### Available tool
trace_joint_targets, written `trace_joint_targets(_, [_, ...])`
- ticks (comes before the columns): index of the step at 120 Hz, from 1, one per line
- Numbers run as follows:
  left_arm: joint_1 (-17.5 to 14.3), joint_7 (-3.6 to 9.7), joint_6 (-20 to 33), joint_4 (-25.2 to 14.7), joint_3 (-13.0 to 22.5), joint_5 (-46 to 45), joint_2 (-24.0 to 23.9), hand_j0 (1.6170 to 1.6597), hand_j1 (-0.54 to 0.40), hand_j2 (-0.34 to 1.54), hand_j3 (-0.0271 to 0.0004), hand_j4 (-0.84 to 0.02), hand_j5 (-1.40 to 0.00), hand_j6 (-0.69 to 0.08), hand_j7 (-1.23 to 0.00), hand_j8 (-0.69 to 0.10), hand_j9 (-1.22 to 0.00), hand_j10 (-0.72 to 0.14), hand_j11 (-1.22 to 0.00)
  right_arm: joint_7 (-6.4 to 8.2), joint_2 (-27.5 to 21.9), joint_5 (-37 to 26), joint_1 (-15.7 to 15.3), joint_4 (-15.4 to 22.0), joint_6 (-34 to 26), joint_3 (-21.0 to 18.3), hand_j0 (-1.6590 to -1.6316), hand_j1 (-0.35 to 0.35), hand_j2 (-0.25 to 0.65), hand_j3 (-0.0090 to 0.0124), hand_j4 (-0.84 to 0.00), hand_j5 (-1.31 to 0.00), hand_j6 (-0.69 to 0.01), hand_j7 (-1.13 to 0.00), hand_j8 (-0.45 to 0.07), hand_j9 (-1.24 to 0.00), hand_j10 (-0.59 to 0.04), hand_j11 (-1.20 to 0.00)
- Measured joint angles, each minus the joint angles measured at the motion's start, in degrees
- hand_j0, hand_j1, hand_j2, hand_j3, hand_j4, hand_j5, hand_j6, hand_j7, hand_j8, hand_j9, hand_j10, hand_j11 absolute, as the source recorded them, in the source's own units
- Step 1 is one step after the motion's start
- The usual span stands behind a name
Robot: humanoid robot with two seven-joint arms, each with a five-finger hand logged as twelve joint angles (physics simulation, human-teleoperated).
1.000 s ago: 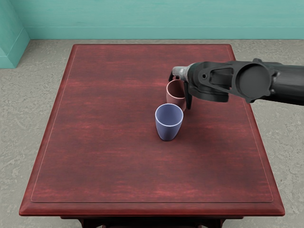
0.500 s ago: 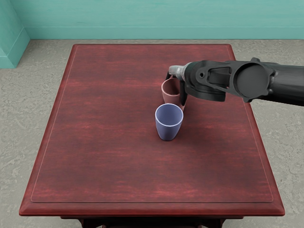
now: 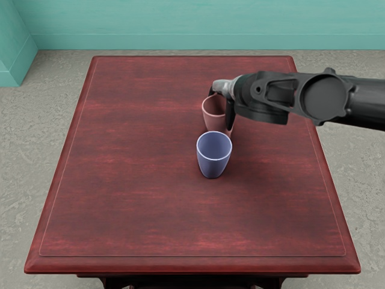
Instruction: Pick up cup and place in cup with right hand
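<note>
Pink cup [image 3: 212, 122] was clamped in right hand [image 3: 245, 97], fingers [image 3: 230, 115] closed; blue cup [image 3: 213, 167] stood nearer the counter's [image 3: 132, 198] front edge.

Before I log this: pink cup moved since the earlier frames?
Yes: the pink cup shifted picture-left and slightly up the image, judged against the blue cup.

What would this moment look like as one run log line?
right hand: grasping pink cup | pink cup: behind blue cup, not inside it | blue cup: upright on red table
</note>
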Motion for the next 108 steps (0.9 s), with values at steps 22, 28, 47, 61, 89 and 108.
trace_joint_targets(22, [0.0,0.00,0.0,0.0,0.0,0.0,0.0,1.6581,0.349,0.00,-0.0001,0.000,0.00,0.000,0.00,0.000,0.00,0.000,0.00,0.01,-0.9,0.4,1.6,0.1,1.2,0.9,-1.6528,0.195,0.079,-0.0001,-0.265,-0.70,-0.234,-0.67,-0.288,-0.70,-0.489,-0.70])
trace_joint_targets(28, [0.1,0.00,0.0,0.0,0.0,0.0,0.0,1.6581,0.349,0.00,-0.0001,0.000,0.00,0.000,0.00,0.000,0.00,0.000,0.00,0.02,-1.1,0.5,1.9,0.1,1.8,1.4,-1.6525,0.189,0.071,0.0003,-0.271,-0.71,-0.240,-0.68,-0.290,-0.70,-0.491,-0.71])
trace_joint_targets(47, [0.2,0.00,0.0,0.0,0.0,0.0,0.0,1.6581,0.349,0.00,-0.0001,0.000,0.00,0.000,0.00,0.000,0.00,0.000,0.00,0.02,-1.7,0.9,3.6,0.1,3.8,3.0,-1.6531,0.191,0.095,0.0000,-0.270,-0.73,-0.241,-0.70,-0.295,-0.72,-0.506,-0.73])
trace_joint_targets(61, [0.4,0.00,0.0,0.0,0.0,0.0,0.0,1.6581,0.349,0.00,-0.0001,0.000,0.00,0.000,0.00,0.000,0.00,0.000,0.00,0.01,-2.0,1.7,5.4,0.1,4.7,3.3,-1.6536,0.188,0.096,0.0002,-0.275,-0.73,-0.236,-0.70,-0.297,-0.73,-0.516,-0.73])
trace_joint_targets(89, [0.5,0.00,0.0,0.0,0.0,-0.1,0.0,1.6581,0.349,0.00,-0.0001,0.000,0.00,0.000,0.00,0.000,0.00,0.000,0.00,0.01,-2.0,5.2,9.9,1.3,5.6,3.4,-1.6530,0.199,0.114,0.0008,-0.266,-0.80,-0.213,-0.74,-0.282,-0.79,-0.528,-0.79])
trace_joint_targets(108, [0.5,0.00,0.0,0.0,0.0,-0.1,0.0,1.6581,0.349,0.00,-0.0001,0.000,0.00,0.000,0.00,0.000,0.00,0.000,0.00,0.00,-2.5,6.4,11.5,2.8,5.7,3.4,-1.6528,0.201,0.110,0.0007,-0.245,-0.84,-0.200,-0.77,-0.269,-0.81,-0.547,-0.82])
